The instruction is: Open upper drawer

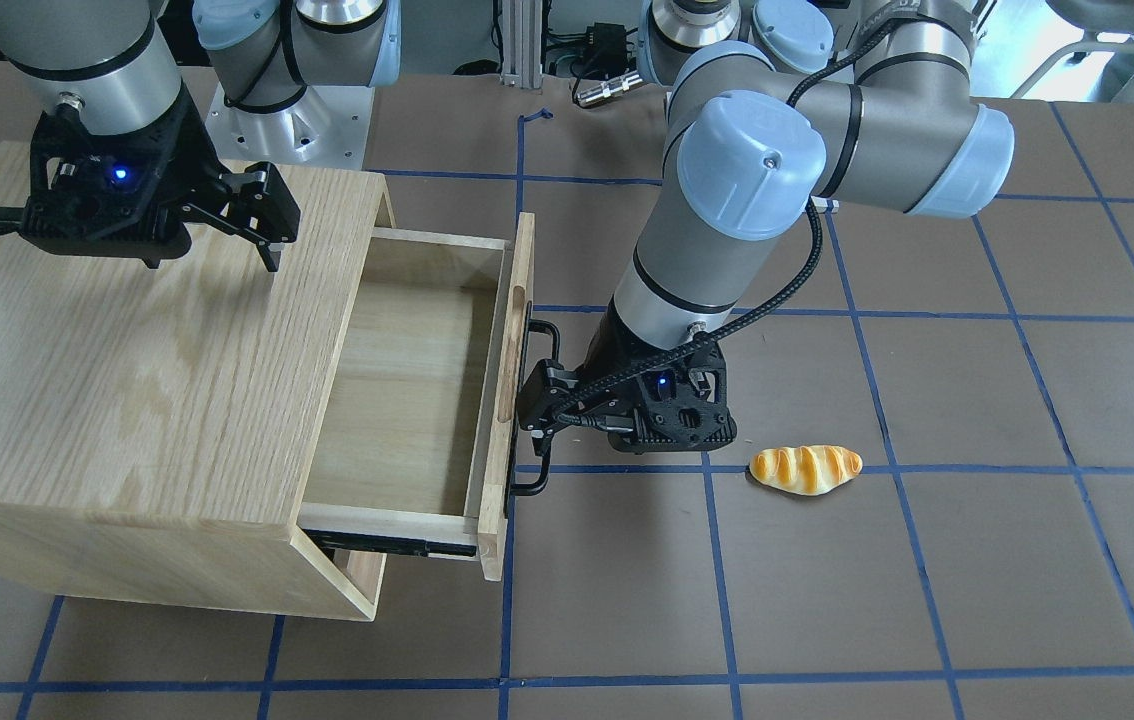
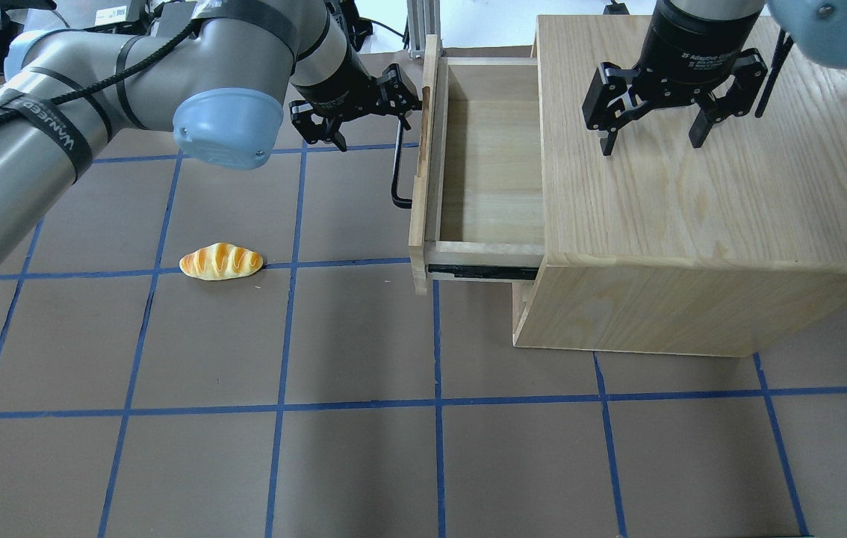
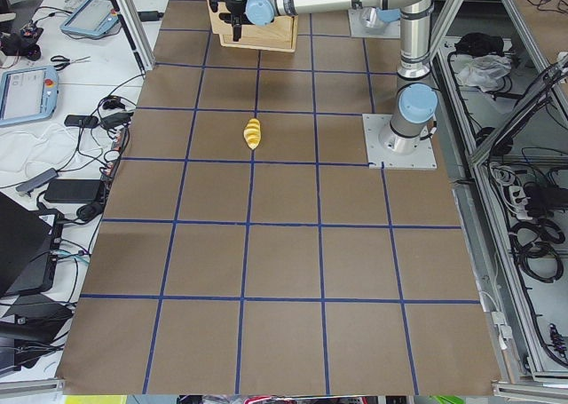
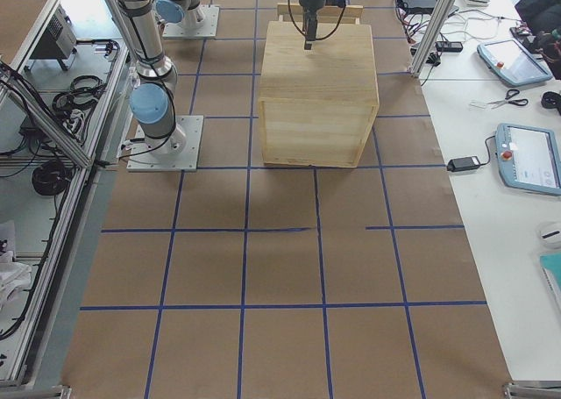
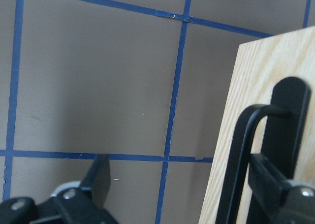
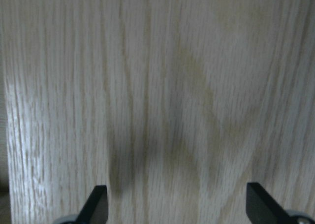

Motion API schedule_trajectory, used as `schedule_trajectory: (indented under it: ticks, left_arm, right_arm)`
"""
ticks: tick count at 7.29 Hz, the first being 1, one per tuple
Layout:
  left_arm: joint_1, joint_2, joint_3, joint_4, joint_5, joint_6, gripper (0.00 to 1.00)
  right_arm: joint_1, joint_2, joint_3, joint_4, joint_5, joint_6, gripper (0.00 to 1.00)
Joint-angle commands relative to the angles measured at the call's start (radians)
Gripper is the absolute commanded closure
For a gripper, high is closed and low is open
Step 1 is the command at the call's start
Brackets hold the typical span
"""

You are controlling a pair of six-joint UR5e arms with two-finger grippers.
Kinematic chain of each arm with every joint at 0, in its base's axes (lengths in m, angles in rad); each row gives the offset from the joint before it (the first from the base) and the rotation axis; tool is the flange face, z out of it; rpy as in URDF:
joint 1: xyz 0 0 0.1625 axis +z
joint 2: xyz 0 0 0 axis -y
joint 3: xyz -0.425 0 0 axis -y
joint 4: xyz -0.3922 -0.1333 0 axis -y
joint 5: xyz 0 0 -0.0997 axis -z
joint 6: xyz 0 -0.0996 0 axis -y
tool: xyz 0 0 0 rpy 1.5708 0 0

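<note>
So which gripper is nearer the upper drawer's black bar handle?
Left. The left gripper is right at the handle, with the bar between its open fingers. The right gripper hangs open over the cabinet top, well away from the handle.

Bar handle [image 5: 234,175] partly off-frame

Silver-grey tube arms [image 1: 697,250], pale-blue joint caps [image 1: 749,165], braided black cable [image 1: 815,250]; left claw [image 1: 535,405] and right claw [image 2: 652,143] black.
</note>
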Motion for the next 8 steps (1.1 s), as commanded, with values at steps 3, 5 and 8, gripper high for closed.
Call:
schedule_trajectory:
  ticks: [3,5,8]
  left_arm:
    - [0.001,0.005,0.000,-0.001,0.001,0.000,0.00]
    - [0.001,0.006,0.000,-0.001,0.001,0.000,0.00]
    - [0.011,0.006,-0.002,-0.001,0.001,0.023,0.00]
  right_arm:
    - [0.000,0.000,0.000,0.000,0.000,0.000,0.00]
    - [0.000,0.000,0.000,0.000,0.000,0.000,0.00]
    - [0.000,0.000,0.001,0.000,0.000,0.001,0.00]
